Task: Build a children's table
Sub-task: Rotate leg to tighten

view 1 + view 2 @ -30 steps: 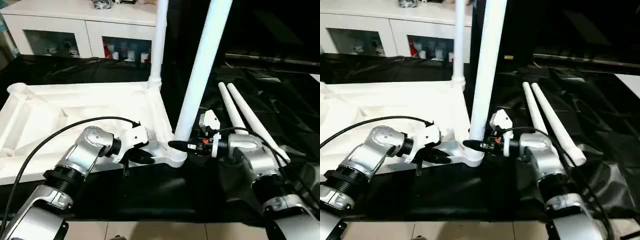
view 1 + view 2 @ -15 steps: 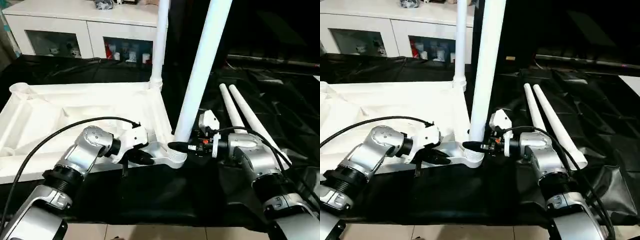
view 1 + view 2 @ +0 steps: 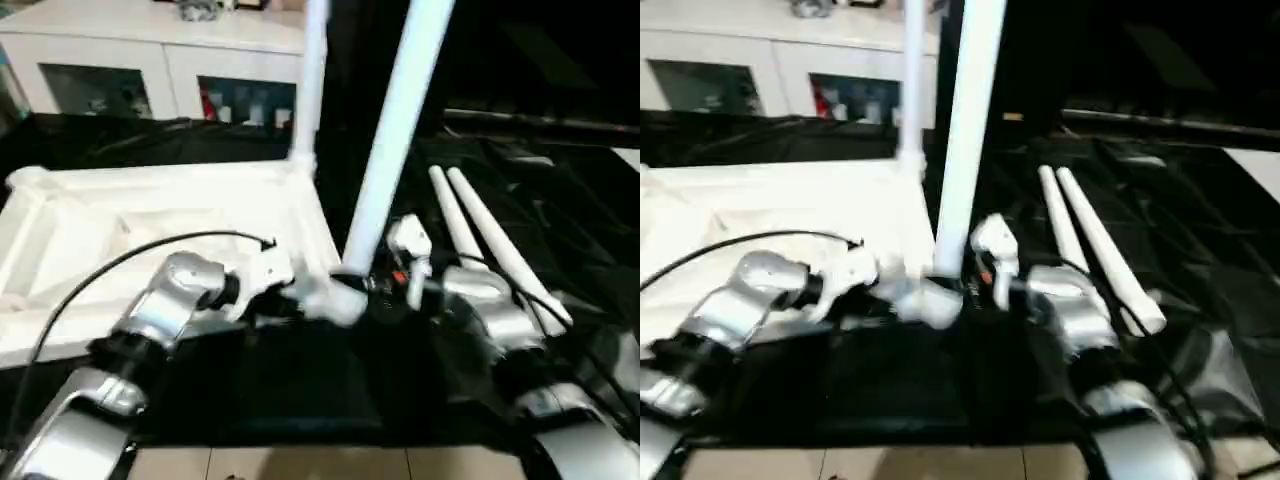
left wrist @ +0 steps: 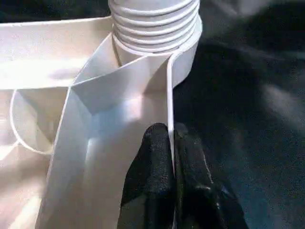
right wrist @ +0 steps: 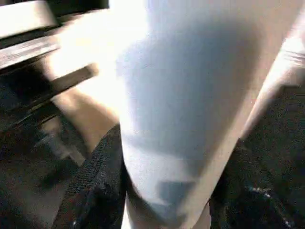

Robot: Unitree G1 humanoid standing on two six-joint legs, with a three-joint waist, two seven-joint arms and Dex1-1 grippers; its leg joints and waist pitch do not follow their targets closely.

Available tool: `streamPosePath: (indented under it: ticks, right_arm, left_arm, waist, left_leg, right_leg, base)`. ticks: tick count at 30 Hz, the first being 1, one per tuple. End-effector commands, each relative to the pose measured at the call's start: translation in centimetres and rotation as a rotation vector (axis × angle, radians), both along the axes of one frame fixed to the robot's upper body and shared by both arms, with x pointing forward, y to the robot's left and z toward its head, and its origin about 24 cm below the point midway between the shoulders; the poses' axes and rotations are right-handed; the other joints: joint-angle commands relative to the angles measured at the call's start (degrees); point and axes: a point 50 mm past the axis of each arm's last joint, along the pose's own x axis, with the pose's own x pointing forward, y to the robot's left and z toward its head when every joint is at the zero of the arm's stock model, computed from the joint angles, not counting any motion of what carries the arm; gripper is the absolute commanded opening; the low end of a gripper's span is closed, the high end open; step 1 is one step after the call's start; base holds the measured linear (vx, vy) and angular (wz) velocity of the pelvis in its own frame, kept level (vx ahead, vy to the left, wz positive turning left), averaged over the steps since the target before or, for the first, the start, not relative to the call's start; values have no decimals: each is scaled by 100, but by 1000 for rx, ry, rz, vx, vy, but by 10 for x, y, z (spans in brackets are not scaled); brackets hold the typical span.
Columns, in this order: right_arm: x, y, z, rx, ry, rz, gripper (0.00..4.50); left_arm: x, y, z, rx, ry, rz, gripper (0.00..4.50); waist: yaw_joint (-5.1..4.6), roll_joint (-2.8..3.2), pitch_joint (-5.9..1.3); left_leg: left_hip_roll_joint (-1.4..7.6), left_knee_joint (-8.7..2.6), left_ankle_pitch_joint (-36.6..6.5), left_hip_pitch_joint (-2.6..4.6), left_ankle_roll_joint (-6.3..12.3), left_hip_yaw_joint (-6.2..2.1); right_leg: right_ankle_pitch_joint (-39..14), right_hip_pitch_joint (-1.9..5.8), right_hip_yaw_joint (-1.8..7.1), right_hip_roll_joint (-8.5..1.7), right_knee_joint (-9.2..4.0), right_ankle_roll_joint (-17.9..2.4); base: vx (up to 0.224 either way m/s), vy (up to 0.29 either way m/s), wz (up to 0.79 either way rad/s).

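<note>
Where the black cloth of the work table (image 3: 330, 390) lies nearest, it is smooth and faintly glossy, and both silver forearms reach over it. The left gripper (image 4: 172, 148) is pinched shut on the thin plastic rim of the tabletop (image 3: 150, 210), one rubbery black finger on each side of the wall, just beside the ribbed round corner socket (image 4: 157, 28). The right gripper (image 5: 162, 191) is clamped around the near leg (image 3: 395, 140), a smooth white tapered tube standing upright in that socket; its dark textured fingers (image 5: 95, 176) flank the tube. The socket and both grippers are smeared in the head views, so the seating of the leg cannot be judged there. The tabletop lies upside down on the cloth, its underside showing raised ribs. A second leg (image 3: 308, 80) stands in the far corner, cut off by the picture's top edge. Two loose legs (image 3: 480, 235) lie side by side on the crinkled cloth to the right. Behind stands a white glass-door cabinet (image 3: 150, 60).
</note>
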Motion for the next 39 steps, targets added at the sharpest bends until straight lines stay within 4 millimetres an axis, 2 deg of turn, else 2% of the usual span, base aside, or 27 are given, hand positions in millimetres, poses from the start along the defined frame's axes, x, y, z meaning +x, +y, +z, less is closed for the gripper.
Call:
streamPosePath:
  ticks: [1,4,5,8,9,10,11,12,13,14,15,16,17,18,19,20,21,22,23,24,25,27,28,31,33,36,39]
  right_arm:
    - [-16,-38,-61,-189,282,-333,188]
    - [-7,-33,-61,-190,311,-499,188]
    - [-4,-30,-60,-198,319,-570,188]
    - [3,-19,-57,-211,321,-655,188]
    - [4,-16,-56,-214,320,-664,188]
    - [4,-12,-56,-217,322,-668,188]
    - [4,-8,-56,-216,331,-673,188]
    - [4,-6,-56,-216,338,-677,188]
    - [4,-4,-56,-222,338,-676,188]
    - [4,-4,-56,-223,338,-676,188]
    - [4,-2,-57,-232,340,-672,188]
    - [4,-2,-57,-238,339,-674,188]
    - [4,-1,-57,-236,344,-677,188]
    - [4,-1,-58,-235,348,-679,188]
    - [4,-1,-58,-234,349,-678,188]
    - [4,0,-57,-235,347,-670,188]
    - [4,1,-57,-234,341,-651,188]
    - [5,3,-56,-232,334,-633,188]
    - [6,6,-53,-215,319,-607,188]
    - [8,8,-50,-190,303,-586,188]
    - [9,10,-48,-172,292,-572,188]
    - [11,12,-43,-145,276,-556,188]
    - [13,12,-41,-136,267,-552,244]
    - [19,14,-29,-99,220,-507,261]
    - [23,15,-20,-81,175,-468,278]
    - [27,14,-10,-54,130,-414,299]
    - [28,11,-4,-43,95,-365,323]
  left_arm:
    - [10,-12,13,-64,-41,71,0]
    - [15,-21,9,-84,-16,245,0]
    - [18,-28,7,-94,-8,323,0]
    - [20,-53,7,-134,5,425,0]
    - [19,-58,8,-138,4,430,0]
    - [19,-65,9,-138,-9,431,0]
    - [19,-70,10,-137,-16,433,0]
    - [19,-74,11,-137,-19,435,0]
    - [18,-76,11,-134,-22,436,0]
    - [18,-76,11,-134,-22,436,0]
    - [16,-77,11,-127,-21,436,0]
    - [16,-76,10,-123,-20,442,0]
    - [16,-74,9,-115,-22,452,0]
    - [16,-72,8,-108,-24,460,0]
    - [16,-71,8,-105,-25,464,0]
    - [16,-70,8,-104,-25,468,0]
    - [16,-69,8,-102,-28,466,0]
    - [16,-68,8,-101,-34,465,0]
    - [17,-67,9,-101,-45,454,0]
    - [17,-66,10,-108,-56,443,0]
    - [17,-66,11,-112,-64,435,0]
    - [18,-66,13,-112,-82,412,0]
    - [18,-66,13,-115,-91,400,0]
    - [18,-62,15,-106,-99,382,0]
    - [19,-59,16,-106,-101,368,0]
    - [19,-57,17,-107,-108,354,0]
    - [19,-54,18,-104,-120,328,0]
  waist:
    - [-96,174,-143]
    - [-196,189,-147]
    - [-235,156,-135]
    - [-262,159,-83]
    - [-268,189,-75]
    - [-258,155,-77]
    - [-226,171,-95]
    - [-178,136,-106]
    - [-171,43,-100]
    - [-178,7,-86]
    - [-176,17,-67]
    - [-201,154,-55]
    - [-233,217,-72]
    - [-109,338,-71]
    - [-5,282,-85]
    - [-55,-103,-146]
    - [9,-83,-86]
    - [69,-133,-64]
    - [100,-82,-123]
    - [88,-58,-125]
    - [68,41,-224]
    - [51,66,-252]
    - [45,26,-226]
    - [67,18,-244]
    - [84,-11,-295]
    - [113,38,-326]
    - [113,35,-349]
  left_leg:
    - [416,-533,-3953,141,-503,-386]
    - [413,-563,-4296,158,-555,-405]
    - [408,-573,-4326,133,-542,-427]
    - [373,-533,-4498,228,-440,-388]
    - [400,-596,-4640,177,-436,-391]
    - [423,-652,-4686,133,-417,-378]
    - [448,-700,-4703,95,-412,-374]
    - [447,-750,-4626,91,-412,-333]
    - [264,-420,-4077,315,-345,-302]
    - [177,-248,-3657,372,-245,-269]
    - [131,-121,-2921,271,-113,-275]
    - [265,-266,-3171,210,-130,-332]
    - [400,-454,-3632,77,-204,-421]
    - [721,-1047,-4802,-274,-332,-507]
    - [640,-1130,-5155,-6,-447,-275]
    - [275,-559,-4197,302,-341,-236]
    - [166,-315,-3573,338,-245,-201]
    - [125,18,-2297,258,4,-266]
    - [241,-282,-1718,-112,-41,-367]
    - [287,-409,-1810,-199,-154,-384]
    - [389,-486,-2071,-95,-303,-404]
    - [425,-514,-1972,-55,-315,-348]
    - [408,-512,-2010,-57,-237,-299]
    - [375,-459,-2034,-10,-118,-238]
    - [383,-444,-1399,-101,25,-213]
    - [384,-356,-493,-104,376,-140]
    - [371,-322,-395,-104,495,-113]
  right_leg:
    - [-3941,-32,195,-483,-616,-437]
    - [-3665,-12,121,-454,-622,-467]
    - [-3667,15,65,-460,-626,-457]
    - [-4037,-31,-113,-431,-780,-206]
    - [-3959,34,-137,-397,-717,-148]
    - [-3858,81,-125,-369,-666,-141]
    - [-3710,132,-70,-369,-556,-161]
    - [-3668,97,76,-408,-500,-243]
    - [-4536,-188,27,-575,-882,-124]
    - [-4985,-267,-33,-638,-1041,-32]
    - [-5329,-121,-180,-703,-1157,159]
    - [-4832,36,-400,-576,-1118,271]
    - [-4218,203,-406,-484,-883,244]
    - [-2190,544,-78,-258,216,-155]
    - [-964,154,1,-143,296,-520]
    - [-2630,-176,296,-475,-384,-561]
    - [-3933,-307,328,-628,-608,-395]
    - [-5483,-233,408,-923,-857,-175]
    - [-5170,147,349,-828,-661,-123]
    - [-4799,171,276,-694,-602,-106]
    - [-3568,91,251,-549,-473,-284]
    - [-1957,73,293,-476,-354,-766]
    - [-1737,76,316,-463,-325,-967]
    - [-2266,62,401,-514,-384,-1051]
    - [-1514,153,398,-487,-274,-1168]
    - [-373,165,373,-453,-155,-1472]
    - [72,191,370,-433,-100,-1623]
  base:
    - [0,0,0]
    - [0,0,0]
    - [0,0,0]
    - [0,0,0]
    - [0,0,0]
    - [0,0,0]
    - [0,0,0]
    - [0,0,0]
    - [0,0,0]
    - [0,0,0]
    - [0,0,0]
    - [84,35,-21]
    - [84,35,-21]
    - [59,35,-8]
    - [70,-44,22]
    - [70,-44,22]
    - [109,-89,21]
    - [66,-29,-18]
    - [66,-29,-18]
    - [96,26,-34]
    - [78,13,-14]
    - [39,7,-7]
    - [0,0,0]
    - [17,-6,1]
    - [25,-10,2]
    - [0,0,0]
    - [0,0,0]
